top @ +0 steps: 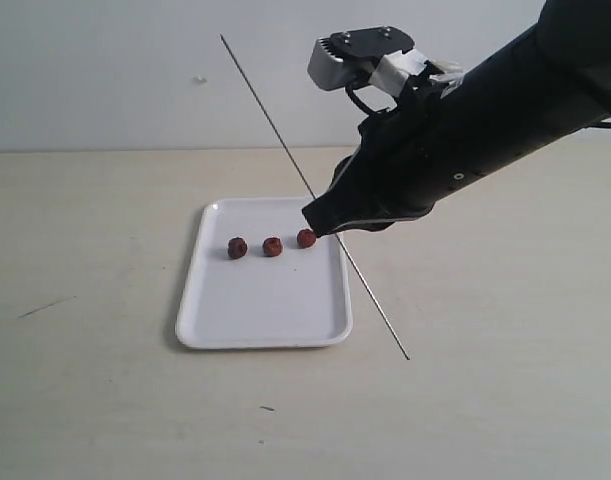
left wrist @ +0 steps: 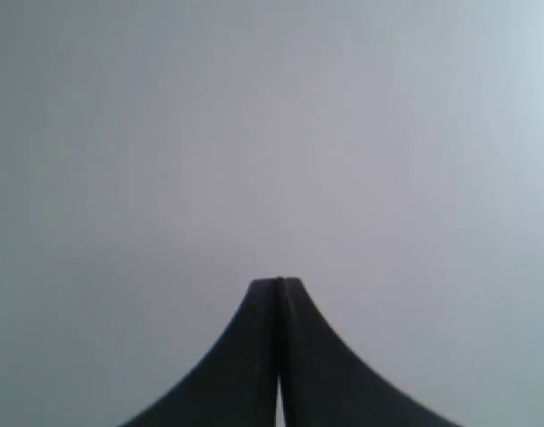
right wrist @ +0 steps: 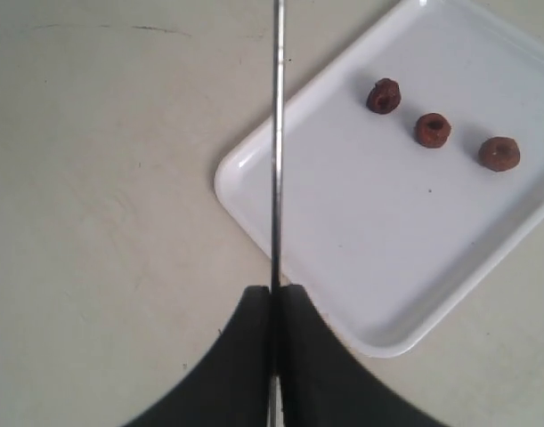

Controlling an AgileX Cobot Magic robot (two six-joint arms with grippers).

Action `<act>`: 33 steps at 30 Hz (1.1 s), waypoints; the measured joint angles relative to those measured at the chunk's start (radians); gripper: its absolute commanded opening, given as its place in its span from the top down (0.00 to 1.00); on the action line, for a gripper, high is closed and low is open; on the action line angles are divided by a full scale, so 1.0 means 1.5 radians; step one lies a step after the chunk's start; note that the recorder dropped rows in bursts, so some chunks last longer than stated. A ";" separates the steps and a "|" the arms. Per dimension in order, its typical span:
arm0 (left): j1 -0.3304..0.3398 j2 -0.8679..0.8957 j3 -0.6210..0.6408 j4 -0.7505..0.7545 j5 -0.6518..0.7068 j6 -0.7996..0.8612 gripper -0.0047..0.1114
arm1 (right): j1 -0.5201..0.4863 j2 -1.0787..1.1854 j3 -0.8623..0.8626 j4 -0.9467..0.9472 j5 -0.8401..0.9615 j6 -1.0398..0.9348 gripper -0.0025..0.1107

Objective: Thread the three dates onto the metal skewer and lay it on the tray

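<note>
Pale table (top: 105,400). Black right arm (top: 485,120) comes in from 2 o'clock and reaches down to centre. White tray (top: 265,325) lies flat on the table at centre.

At the tray's 2 o'clock corner, right gripper (top: 320,222) has its jaws pinched tight on the metal skewer (top: 265,105). The rod slants from 11 to 5 o'clock, its lower tip beyond the tray's right rim; whether it touches the table, cannot tell.

Jaws of left gripper (left wrist: 278,285) are pressed together, holding nothing, against a blank pale backdrop.

On the tray's far half, three dates (top: 272,246) lie loose in a row from 9 to 3 o'clock, each apart. The rightmost date (top: 306,238) sits just beside the right gripper's tip.
</note>
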 measured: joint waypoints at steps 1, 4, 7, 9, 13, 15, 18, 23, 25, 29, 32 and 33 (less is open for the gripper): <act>0.000 0.026 -0.053 -0.045 0.006 0.074 0.96 | 0.000 0.000 0.000 0.000 -0.006 -0.006 0.98; 0.000 0.122 -0.188 -0.129 0.050 0.228 0.96 | 0.000 0.000 0.000 0.000 -0.010 -0.011 0.98; 0.000 0.304 -0.383 -0.166 0.154 0.380 0.96 | 0.000 0.000 0.000 0.000 -0.010 -0.015 0.98; 0.000 0.407 -0.480 -0.170 0.241 0.432 0.96 | 0.000 0.000 0.000 0.000 -0.010 -0.015 0.98; 0.000 0.584 -0.627 -0.174 0.403 0.493 0.96 | 0.000 0.000 0.000 0.000 -0.002 -0.016 0.98; 0.000 0.676 -0.680 -0.174 0.464 0.538 0.96 | 0.000 0.000 0.000 -0.005 0.001 -0.016 0.98; 0.000 0.796 -0.736 -0.162 0.541 0.633 0.96 | 0.000 0.000 0.000 -0.013 0.003 -0.016 0.98; 0.000 0.942 -0.810 -0.180 0.687 0.620 0.96 | 0.000 0.000 0.000 -0.024 0.003 -0.016 0.98; 0.000 0.997 -0.838 -0.202 0.744 0.532 0.96 | 0.000 0.000 0.000 -0.025 0.003 -0.016 0.98; -0.006 1.088 -0.892 -0.244 0.868 0.386 0.96 | 0.000 0.000 0.000 -0.027 0.005 -0.013 0.98; -0.037 1.137 -0.924 -0.249 0.941 0.392 0.96 | 0.000 0.000 0.000 -0.030 0.022 -0.008 0.98; -0.049 1.149 -0.932 -0.250 0.951 0.417 0.96 | 0.000 0.000 0.000 -0.030 0.030 -0.007 0.98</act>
